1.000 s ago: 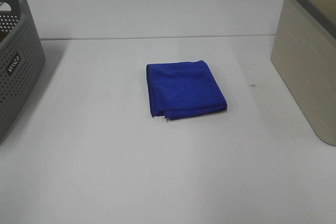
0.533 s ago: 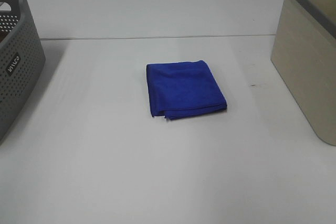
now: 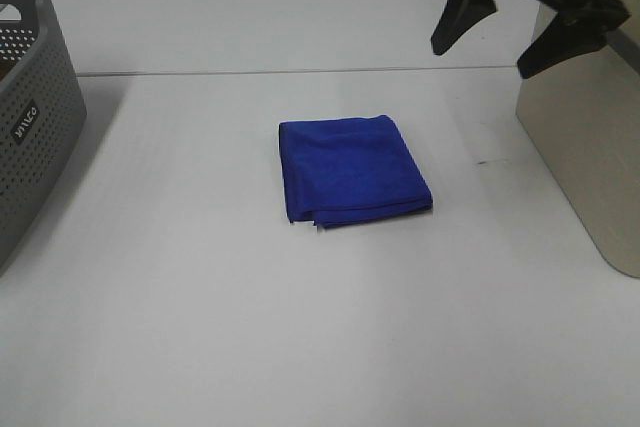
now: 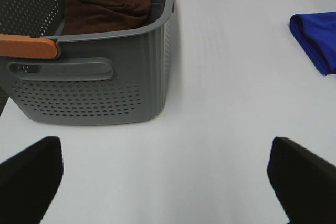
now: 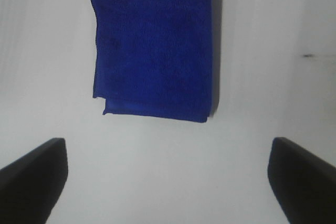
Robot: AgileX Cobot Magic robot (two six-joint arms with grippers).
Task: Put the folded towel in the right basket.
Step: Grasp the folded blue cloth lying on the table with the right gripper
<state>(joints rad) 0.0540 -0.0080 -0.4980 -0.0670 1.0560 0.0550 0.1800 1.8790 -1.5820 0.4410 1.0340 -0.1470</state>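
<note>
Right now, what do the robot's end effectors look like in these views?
The right end effector is matte black, with two angular fingers tapering to blunt tips. The left end effector shows only as two plain black finger ends in its wrist view. No markings, cables or coloured parts are visible on either.

The folded towel [image 3: 353, 169] is laid flat near the middle of the desk [image 3: 200, 327]. The left basket [image 3: 30, 117] is placed at the desk's left edge, well apart from the towel, and a cloth [image 4: 107, 3] is held inside it. The right basket [image 3: 585, 157] is set at the right edge, likewise apart from the towel. The right gripper [image 3: 483, 57] is seen raised over the far right of the desk, behind the towel, with the right basket's rim overlapped by it.
</note>
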